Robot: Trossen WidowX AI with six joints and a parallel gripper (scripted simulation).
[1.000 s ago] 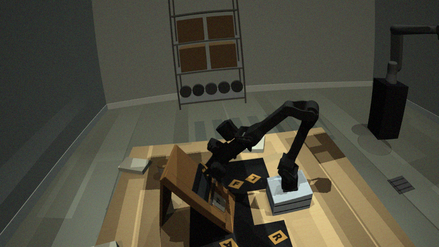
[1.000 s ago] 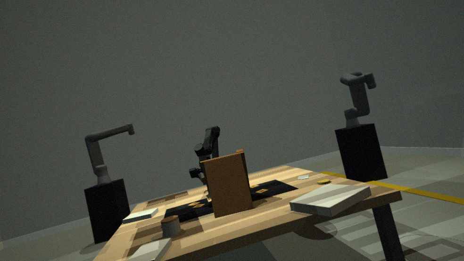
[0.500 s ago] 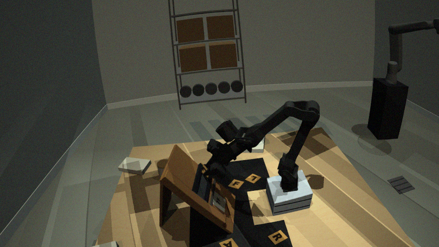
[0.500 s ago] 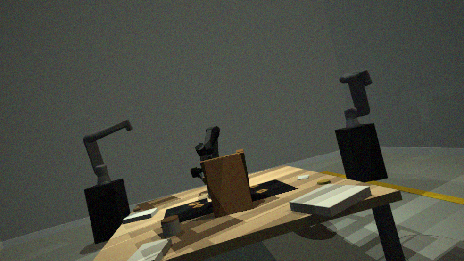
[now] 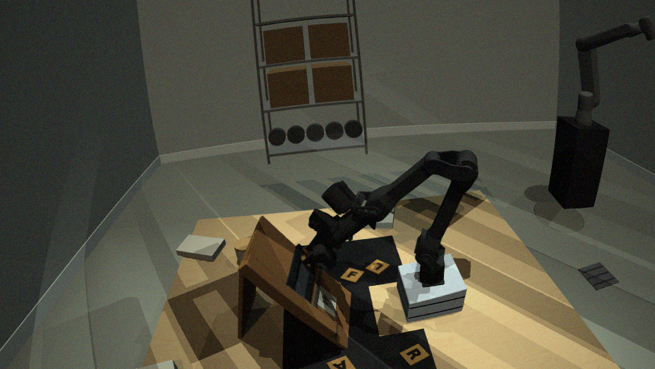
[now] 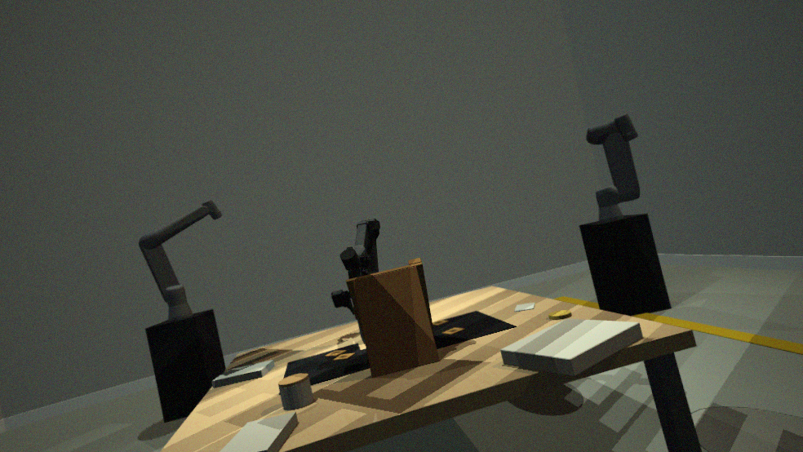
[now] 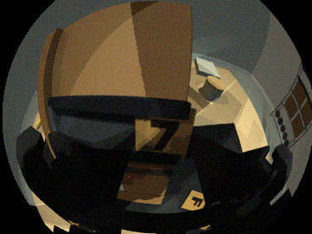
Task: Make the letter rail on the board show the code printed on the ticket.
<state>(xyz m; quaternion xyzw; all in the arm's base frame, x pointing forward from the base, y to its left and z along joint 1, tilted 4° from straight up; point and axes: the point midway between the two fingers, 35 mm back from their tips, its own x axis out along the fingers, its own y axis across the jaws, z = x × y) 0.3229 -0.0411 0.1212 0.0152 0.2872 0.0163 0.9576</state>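
Note:
My gripper [image 5: 309, 258] [image 7: 163, 134] is shut on the tan 7 tile [image 7: 162, 127] at the right, open end of the dark rail [image 5: 300, 280] [image 7: 91, 129]. The tile's top edge meets the rail's upper lip, and its right side sticks out slightly past the lip's end. No tile shows in the rail left of it. The rail is on the sloped wooden board [image 5: 271, 245] [image 6: 393, 325] [image 7: 106, 55]. The ticket [image 5: 326, 302] below is shaded and its print is unclear. The F tile [image 5: 351, 274] [image 7: 193, 201], another tile [image 5: 377, 266], the R tile [image 5: 415, 354] and the A tile [image 5: 341, 363] lie on dark mats.
The arm stands on a pale box [image 5: 433, 298]. Behind the board are a wood-topped can [image 6: 295, 392] [image 7: 212, 87] and a pale slab [image 5: 200, 247] [image 7: 207, 67]. A larger pale slab [image 6: 570, 345] lies near the counter edge, with a small yellow object [image 6: 560, 315] beyond it.

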